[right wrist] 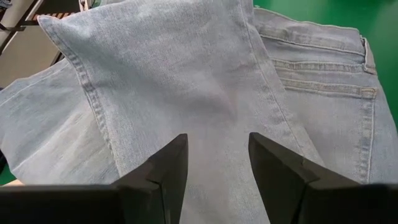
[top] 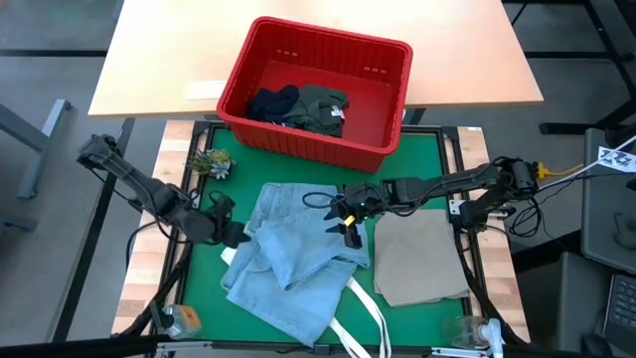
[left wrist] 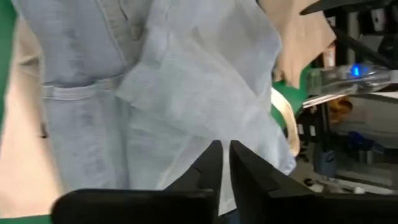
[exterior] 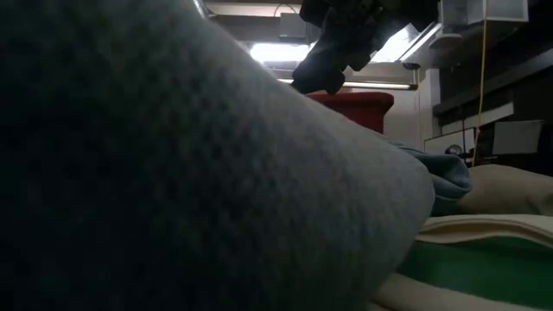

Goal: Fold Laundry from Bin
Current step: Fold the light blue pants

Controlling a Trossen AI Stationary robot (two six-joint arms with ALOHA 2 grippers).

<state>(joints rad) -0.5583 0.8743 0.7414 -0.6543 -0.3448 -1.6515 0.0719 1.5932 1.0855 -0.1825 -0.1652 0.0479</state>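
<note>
Jeans (top: 288,264) crumpled on green mat; left claw (top: 235,236) nearly pressed together at edge, right claw (top: 350,224) spread above.

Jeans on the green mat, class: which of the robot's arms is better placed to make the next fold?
Probably the left: the left gripper is nearly shut at the jeans edge, while the right gripper hangs open above them.

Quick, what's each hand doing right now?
Left hand: nearly closed, holding nothing, above the jeans.
Right hand: open, holding nothing, over the jeans.
</note>
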